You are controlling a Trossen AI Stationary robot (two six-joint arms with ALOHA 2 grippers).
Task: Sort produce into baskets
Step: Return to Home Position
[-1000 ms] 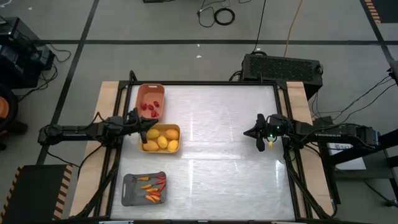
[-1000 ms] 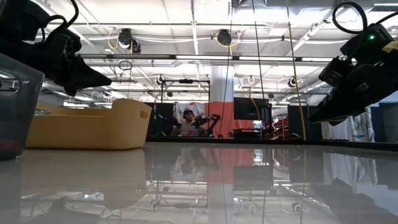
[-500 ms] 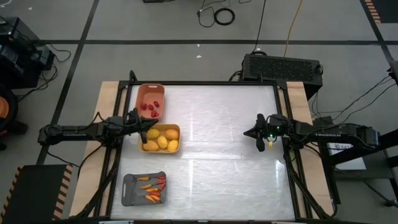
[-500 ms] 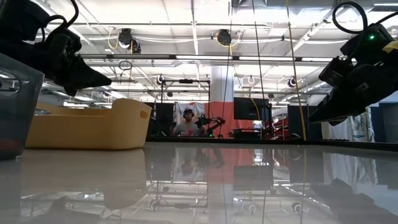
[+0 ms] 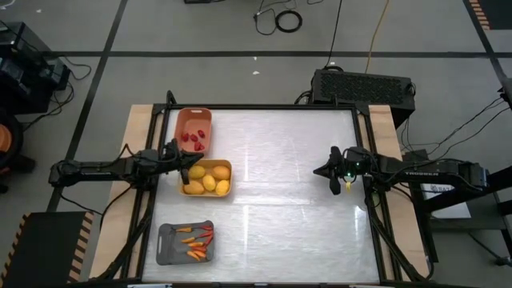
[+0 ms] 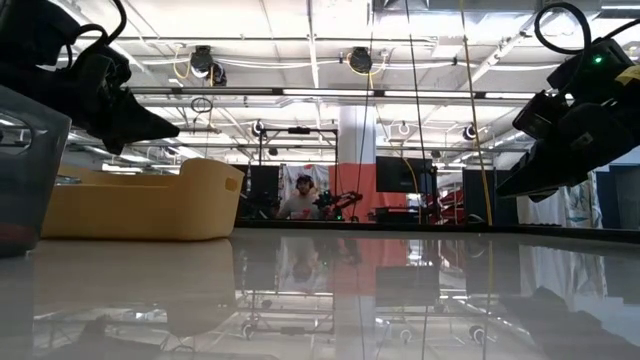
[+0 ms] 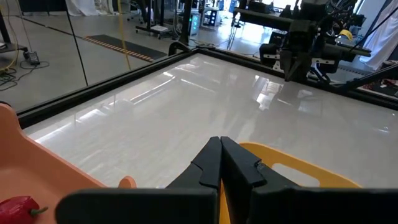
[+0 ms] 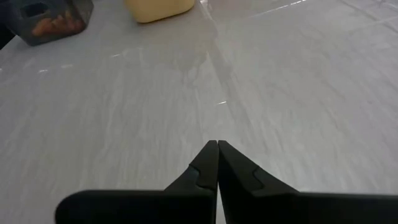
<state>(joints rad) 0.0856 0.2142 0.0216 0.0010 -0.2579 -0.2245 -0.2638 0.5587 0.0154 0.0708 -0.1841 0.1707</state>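
Note:
Three baskets stand along the table's left side: a salmon-orange one (image 5: 194, 130) with red berries (image 5: 193, 138), a yellow one (image 5: 206, 178) with several yellow-orange fruits (image 5: 210, 182), and a grey one (image 5: 186, 242) with orange and red sticks (image 5: 197, 241). My left gripper (image 5: 186, 160) is shut and empty, hovering between the salmon and yellow baskets; its closed fingertips show in the left wrist view (image 7: 220, 142). My right gripper (image 5: 320, 170) is shut and empty above the table's right part, and shows in the right wrist view (image 8: 217, 145).
A wide white tabletop (image 5: 280, 208) lies between the baskets and my right gripper. A black frame (image 5: 264, 106) runs around the table. A dark box (image 5: 364, 86) stands behind the far right corner. In the low view a person (image 6: 302, 200) is in the room beyond.

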